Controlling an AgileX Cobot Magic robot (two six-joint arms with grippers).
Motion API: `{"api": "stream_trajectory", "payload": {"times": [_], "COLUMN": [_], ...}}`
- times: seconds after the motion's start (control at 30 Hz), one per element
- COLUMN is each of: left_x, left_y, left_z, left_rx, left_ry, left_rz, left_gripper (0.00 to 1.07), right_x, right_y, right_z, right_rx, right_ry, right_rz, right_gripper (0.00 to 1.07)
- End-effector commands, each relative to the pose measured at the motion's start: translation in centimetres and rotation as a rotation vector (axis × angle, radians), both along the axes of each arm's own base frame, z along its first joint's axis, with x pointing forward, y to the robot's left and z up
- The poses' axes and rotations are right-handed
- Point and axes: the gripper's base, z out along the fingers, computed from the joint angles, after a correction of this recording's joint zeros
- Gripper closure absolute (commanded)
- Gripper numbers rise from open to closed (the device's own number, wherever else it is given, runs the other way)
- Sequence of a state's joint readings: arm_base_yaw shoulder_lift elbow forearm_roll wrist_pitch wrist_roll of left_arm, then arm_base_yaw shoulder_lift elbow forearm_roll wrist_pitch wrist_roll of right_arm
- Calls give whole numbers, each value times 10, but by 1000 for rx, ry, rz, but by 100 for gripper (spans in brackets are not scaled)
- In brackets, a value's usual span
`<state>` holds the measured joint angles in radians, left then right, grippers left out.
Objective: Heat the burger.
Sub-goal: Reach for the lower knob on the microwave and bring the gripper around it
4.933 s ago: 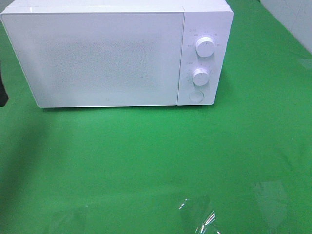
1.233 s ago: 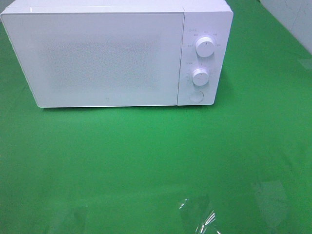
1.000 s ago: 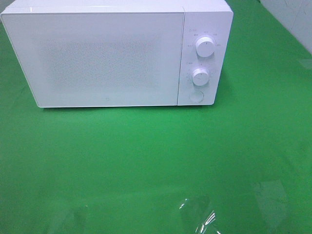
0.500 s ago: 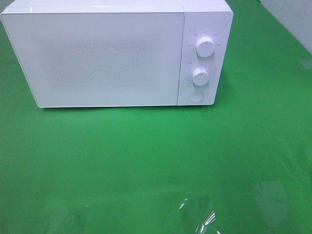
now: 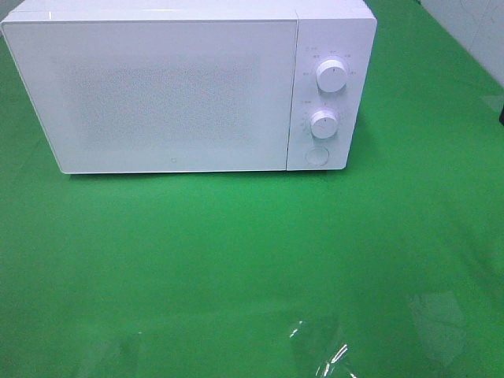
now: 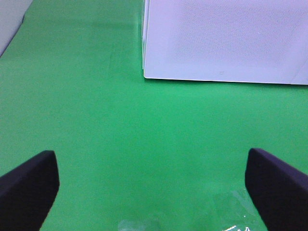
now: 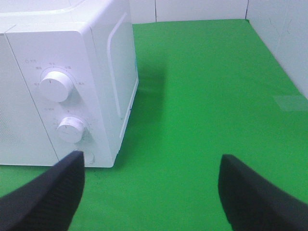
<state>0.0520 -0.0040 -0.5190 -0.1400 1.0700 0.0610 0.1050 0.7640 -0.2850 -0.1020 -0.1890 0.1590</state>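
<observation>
**Oven shut, burger out of sight.** A white microwave stands closed at the far side of a green cloth. Its upper knob, lower knob and round button are stacked on the right-hand panel.

The burger shows in none of the views. Whether it sits behind the frosted door cannot be told.

Both arms hang on the near side. The left gripper faces the door's lower left corner, its fingers spread wide with nothing between them. The right gripper looks at the control panel, its fingers partly open and empty.

The hazards from here look plain enough:
- A dial turned with no burger confirmed inside would run the oven empty.
- The smooth round knobs offer little purchase, so a pinch set off-centre may slip.
- A hard push on the button could shove the cabinet back across the cloth.
</observation>
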Motion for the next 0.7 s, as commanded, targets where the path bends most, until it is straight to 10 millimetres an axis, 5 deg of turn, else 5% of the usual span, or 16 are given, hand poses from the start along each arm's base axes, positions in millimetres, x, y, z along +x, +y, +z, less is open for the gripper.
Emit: {"api": "stream_trajectory", "payload": {"times": [0.03, 0.7], "left_x": [-2, -2], "left_y": [-1, -1], "left_z": [-1, -1], "left_rx": [-2, -2], "left_ry": [-13, -13], "left_rz": [-3, -3], "left_gripper": [10, 10], "right_x": [17, 63], "right_y": [2, -5], "right_z": [-6, -33], "right_rx": [1, -40], "right_ry": [-35, -135], "right_rz": [10, -110], "right_gripper": [33, 33]}}
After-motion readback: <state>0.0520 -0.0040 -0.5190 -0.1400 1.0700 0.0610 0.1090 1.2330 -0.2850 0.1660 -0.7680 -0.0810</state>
